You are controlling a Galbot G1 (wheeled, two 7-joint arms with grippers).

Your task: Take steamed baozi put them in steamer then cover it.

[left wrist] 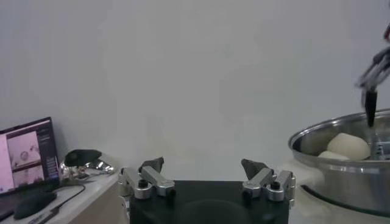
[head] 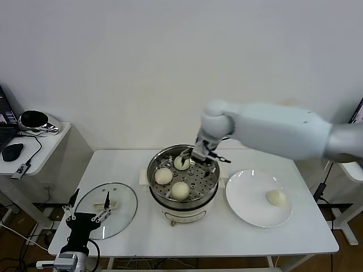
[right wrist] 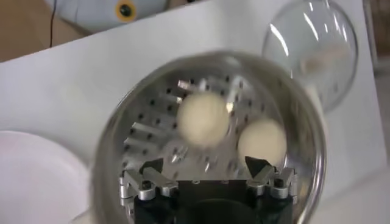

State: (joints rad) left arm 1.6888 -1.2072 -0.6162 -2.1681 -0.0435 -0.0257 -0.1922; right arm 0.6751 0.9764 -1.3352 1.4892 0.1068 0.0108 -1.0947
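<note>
The steamer (head: 210, 187) stands mid-table with three baozi on its perforated tray, at the far side (head: 181, 163), left (head: 163, 176) and front (head: 180, 190). A fourth baozi (head: 276, 197) lies on the white plate (head: 249, 195) to the right. My right gripper (head: 198, 156) hovers over the steamer's far side, open and empty. Its wrist view shows the tray (right wrist: 152, 140) and two baozi (right wrist: 203, 119) (right wrist: 262, 141) below the gripper (right wrist: 204, 163). The glass cover (head: 122, 212) lies flat at the table's left. My left gripper (head: 88, 214) is parked open near the cover's front edge.
A side table (head: 48, 144) at far left holds a mouse (head: 12, 151), a laptop and a shiny metal object (head: 35, 120). The wall stands close behind the table. The left wrist view shows the steamer's rim (left wrist: 341, 159) and my right gripper's fingertips (left wrist: 370, 100).
</note>
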